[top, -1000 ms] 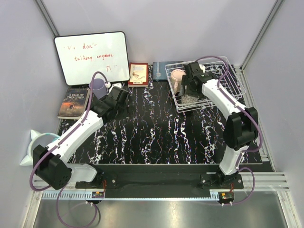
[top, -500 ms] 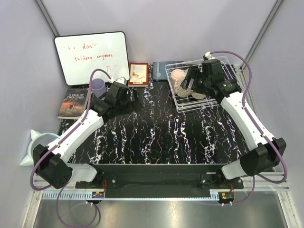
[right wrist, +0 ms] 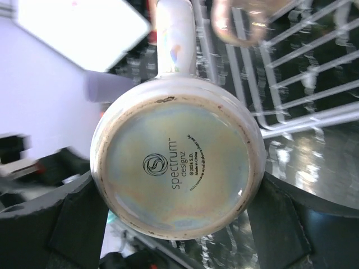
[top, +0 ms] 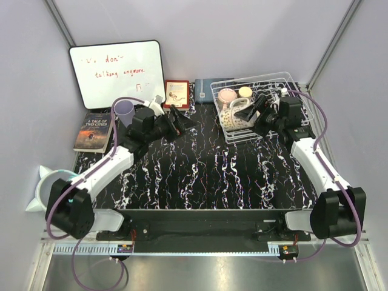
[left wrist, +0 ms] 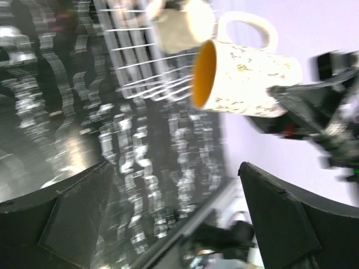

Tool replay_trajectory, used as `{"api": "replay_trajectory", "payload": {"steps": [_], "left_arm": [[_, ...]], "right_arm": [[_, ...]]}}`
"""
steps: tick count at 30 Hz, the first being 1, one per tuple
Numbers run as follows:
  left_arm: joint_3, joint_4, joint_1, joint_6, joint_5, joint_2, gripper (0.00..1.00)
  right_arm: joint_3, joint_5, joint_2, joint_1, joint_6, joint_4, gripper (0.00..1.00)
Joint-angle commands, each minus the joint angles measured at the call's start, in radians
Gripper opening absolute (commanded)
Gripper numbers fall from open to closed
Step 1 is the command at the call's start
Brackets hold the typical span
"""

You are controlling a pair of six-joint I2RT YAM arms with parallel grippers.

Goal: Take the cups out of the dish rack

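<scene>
The right gripper (top: 248, 111) holds a white speckled mug with an orange inside (top: 233, 116). Its two fingers (right wrist: 76, 224) are spread wide and press on both sides of the mug. The mug lies on its side in the air, over the near left part of the white wire dish rack (top: 276, 82). Its open mouth faces the left arm. It has a big loop handle. Its round bottom is shiny, with the words "spectrum designz" printed on it.

Two more cups sit in the far left part of the rack: a pale pink cup (top: 227, 95) and a cream cup (top: 245, 92). A lavender cup (top: 124, 111) stands on the black marbled table (top: 200, 176), just beside the left arm and near the whiteboard (top: 115, 70).

The left gripper (top: 180, 120) is wide open and holds nothing. It hangs over the table between the lavender cup and the rack, pointing at the mug.

One second ago the right gripper was down inside the rack. Now it has come up and toward the rack's left side with the mug. The right arm's elbow has swung out low to the right. The left gripper has slid closer to the rack. The lavender cup has not moved.
</scene>
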Motion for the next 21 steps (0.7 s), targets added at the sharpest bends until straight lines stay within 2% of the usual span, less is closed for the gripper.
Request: {"api": "replay_trajectory", "payload": {"steps": [1,6,8,14,21], "left_arm": [[-0.030,0.458,0.012,-0.197,0.207,0.077,0.99],[-0.019,0.666,0.012,-0.304,0.265,0.144,0.99],[-0.007,0.693,0.012,-0.309,0.282,0.144,0.99],[0.068,0.715,0.012,-0.300,0.307,0.176,0.99],[0.143,0.847,0.012,-0.370,0.349,0.281,0.97]], "right_arm": [[-0.050,-0.235,-0.066,-0.032,0.217,0.523,0.00],[-0.115,-0.341,-0.029,-0.040,0.378,0.729,0.00],[-0.136,-0.364,-0.015,-0.040,0.418,0.812,0.00],[-0.163,-0.409,-0.021,-0.037,0.449,0.846,0.00],[-0.186,-0.449,-0.032,-0.032,0.470,0.867,0.00]]}}
